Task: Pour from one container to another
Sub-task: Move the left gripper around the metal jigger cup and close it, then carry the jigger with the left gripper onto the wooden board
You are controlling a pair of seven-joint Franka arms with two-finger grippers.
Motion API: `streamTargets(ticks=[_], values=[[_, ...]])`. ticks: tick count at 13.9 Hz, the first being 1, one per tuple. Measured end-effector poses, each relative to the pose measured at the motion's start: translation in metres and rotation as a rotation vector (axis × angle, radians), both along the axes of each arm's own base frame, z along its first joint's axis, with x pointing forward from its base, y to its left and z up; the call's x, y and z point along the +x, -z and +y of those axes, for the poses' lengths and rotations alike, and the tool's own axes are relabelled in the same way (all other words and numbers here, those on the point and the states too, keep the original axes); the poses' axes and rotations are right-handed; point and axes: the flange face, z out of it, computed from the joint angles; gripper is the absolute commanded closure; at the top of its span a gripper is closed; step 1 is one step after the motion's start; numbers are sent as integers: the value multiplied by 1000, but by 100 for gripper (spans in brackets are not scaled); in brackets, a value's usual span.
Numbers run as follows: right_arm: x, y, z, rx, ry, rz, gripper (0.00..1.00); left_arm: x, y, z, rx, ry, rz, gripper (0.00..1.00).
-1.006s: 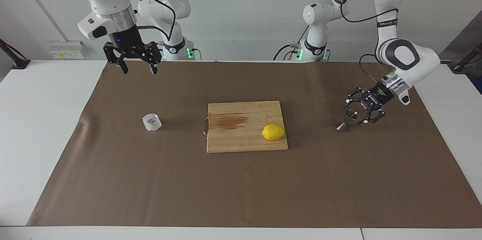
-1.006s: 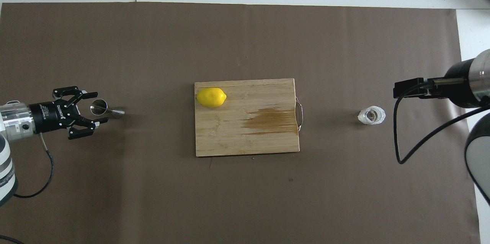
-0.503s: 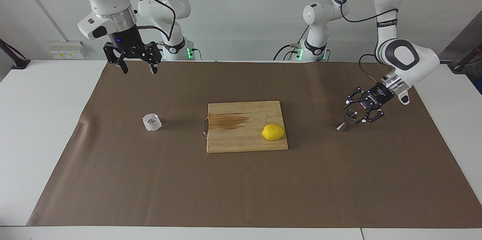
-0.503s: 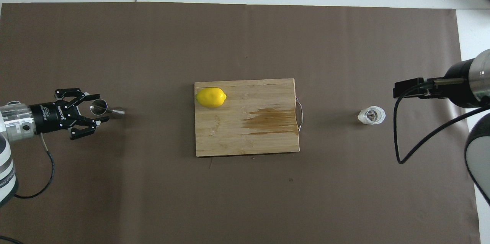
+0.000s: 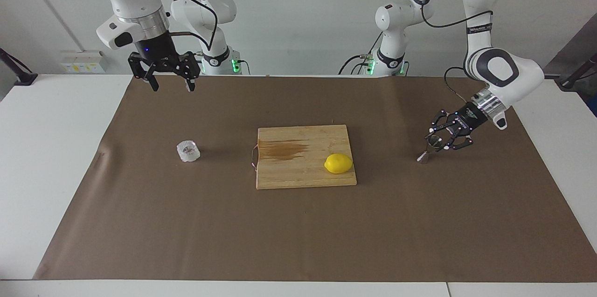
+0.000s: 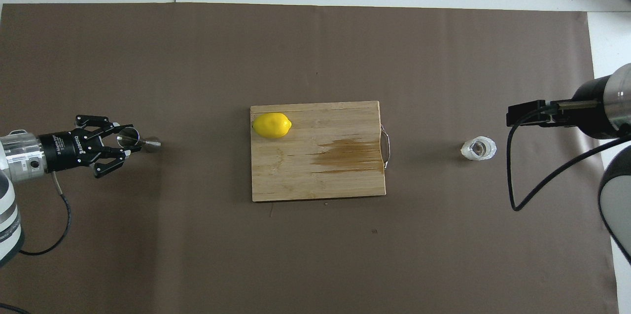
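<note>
The steel hourglass jigger [image 5: 424, 157] stands on the brown mat at the left arm's end of the table. My left gripper [image 5: 437, 140] comes at it slantwise and low and is shut on the jigger's upper cone [image 6: 130, 136]. The small clear faceted cup [image 5: 188, 151] stands alone on the mat at the right arm's end, also in the overhead view [image 6: 478, 149]. My right gripper [image 5: 170, 85] hangs open and empty, high over the right arm's end of the mat, well away from the cup.
A wooden cutting board [image 5: 289, 173] with a dark stain and a metal handle lies mid-table. A yellow lemon [image 5: 338, 163] rests on it toward the left arm's end. The brown mat [image 5: 298, 241] covers most of the white table.
The left gripper's fingers have closed in on the jigger's upper cone. The right arm, cup, lemon and board have not moved.
</note>
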Motion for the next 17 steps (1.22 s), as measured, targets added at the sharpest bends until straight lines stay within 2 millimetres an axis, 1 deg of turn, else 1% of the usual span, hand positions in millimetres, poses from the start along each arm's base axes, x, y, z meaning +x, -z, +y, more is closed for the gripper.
streamTargets(ticks=[2,4,6,8,10,14,15,17], values=[[0,0,0,0,0,0,0,1,-2,0,1,1,-4,100],[0,0,0,0,0,0,0,10,-15,-4,-2,15,-32,100],[0,0,0,0,0,0,0,22,-36,-18,-21,60,-60,100],[0,0,0,0,0,0,0,33,-53,-40,-40,85,-58,100],[0,0,0,0,0,0,0,43,-70,-73,-62,76,-14,100],[0,0,0,0,0,0,0,59,-101,-152,-74,34,48,100],[0,0,0,0,0,0,0,64,-108,-178,-76,16,63,100],[0,0,0,0,0,0,0,67,-118,-246,-61,-20,76,100]])
